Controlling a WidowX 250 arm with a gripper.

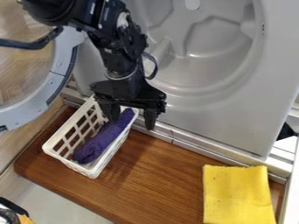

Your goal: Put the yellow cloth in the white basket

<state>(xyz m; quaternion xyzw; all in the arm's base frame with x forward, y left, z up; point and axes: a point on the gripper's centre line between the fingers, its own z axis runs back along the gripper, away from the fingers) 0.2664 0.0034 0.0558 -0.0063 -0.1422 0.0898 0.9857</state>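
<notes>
The black gripper [132,122] hangs over the far right end of the white basket [57,154], its two fingers spread apart. One finger is over the basket and the other is just past its right side. The yellow cloth [238,194] lies flat on the wooden board at the lower right, well away from the gripper and outside the basket.
A rolled purple cloth [102,141] lies lengthwise in the basket, its far end near the gripper. Behind the wooden board [158,175] stands a grey machine wall [234,118] with a metal ledge. A round door [35,103] is at the left.
</notes>
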